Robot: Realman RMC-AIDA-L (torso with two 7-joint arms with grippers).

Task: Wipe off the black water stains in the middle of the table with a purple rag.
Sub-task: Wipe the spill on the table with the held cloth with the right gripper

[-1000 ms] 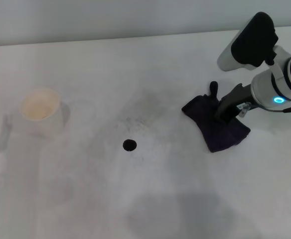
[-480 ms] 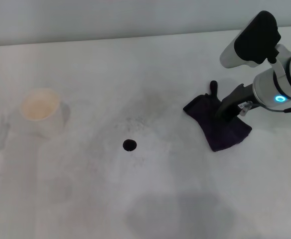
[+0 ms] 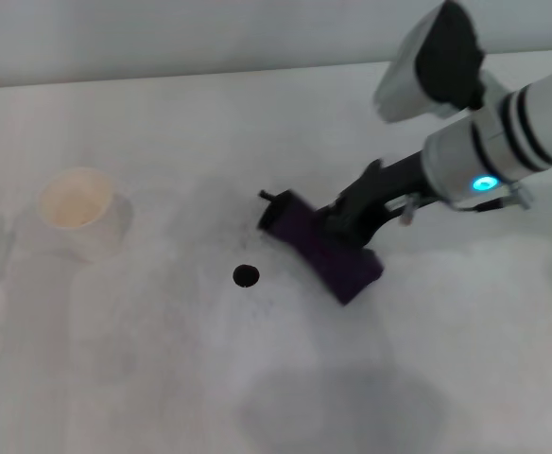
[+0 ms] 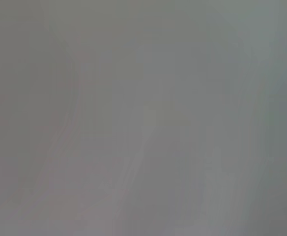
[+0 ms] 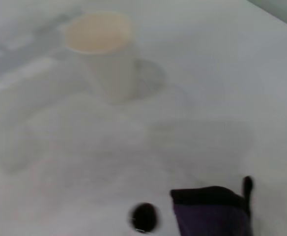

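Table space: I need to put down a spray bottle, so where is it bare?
The table is bare along its near edge and between the paper cup and the black blot. Crowded beside the blot, where the right gripper holds the purple rag.

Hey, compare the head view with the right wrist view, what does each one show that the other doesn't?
Only the head view shows the right arm and its right claw pressed on the purple rag, plus the table's far edge. The right wrist view adds nothing new; it cuts off most of the rag and shows no claw. Both share the rag, the black water stain still uncovered just beside it, and the white paper cup beyond. The left claw appears in neither.
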